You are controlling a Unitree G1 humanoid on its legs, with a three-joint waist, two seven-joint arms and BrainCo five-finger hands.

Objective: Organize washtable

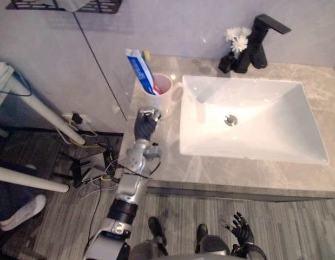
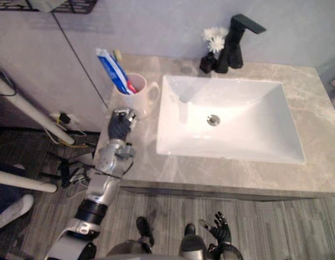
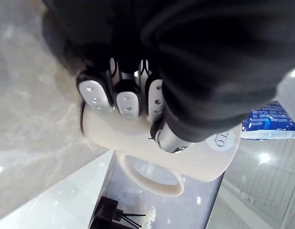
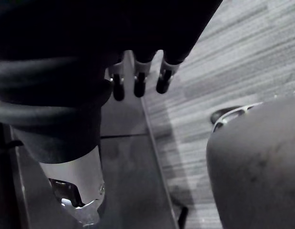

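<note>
Our left hand [image 1: 145, 128] touches the mug [image 1: 165, 101] just beyond it, grip unclear; its handle [image 1: 177, 93] points toward the sink [image 1: 267, 132].

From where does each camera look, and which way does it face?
Left eye view: on the head, facing down at washtable, sink and mug; left hand at the mug, right hand over the floor.
Right eye view: beside it, same scene, same hands.
Left wrist view: on the left wrist, along its hand to the mug.
Right wrist view: on the right wrist, past open fingers to the floor.
Shared: both eye views and the left wrist view show the mug.
</note>
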